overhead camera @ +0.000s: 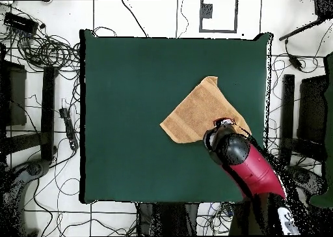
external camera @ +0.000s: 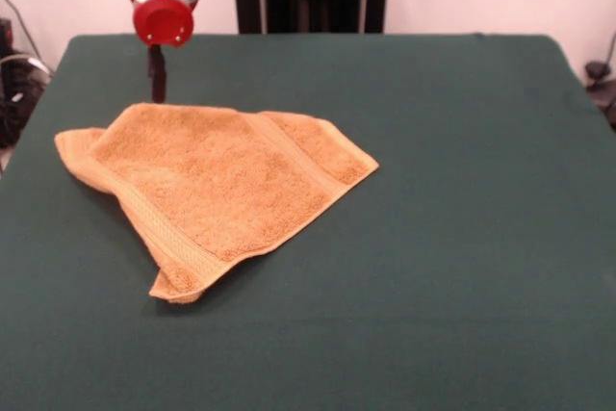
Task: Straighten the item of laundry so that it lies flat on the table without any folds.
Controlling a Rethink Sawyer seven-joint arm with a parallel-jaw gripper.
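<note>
- Towel [external camera: 217, 190]: golden-orange terry cloth, left of centre in the front view; folded over itself into a rough triangle, border bands running slantwise, one corner curled under at lower left.
- Table [external camera: 462, 238]: dark green cloth cover, far larger than the towel.
- Gripper [external camera: 157, 79]: hangs at upper left of the front view, above the towel near its far edge; cannot tell whether its fingers are apart or together.
- Arm [overhead camera: 250, 166]: red and black, lower right of the overhead view, covering part of the towel.

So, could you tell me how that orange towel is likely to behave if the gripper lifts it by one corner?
The towel would probably droop limply: it already lies folded over itself on the table. Its looped terry surface suggests good grip, little slipping. It looks thin, so likely light.
</note>
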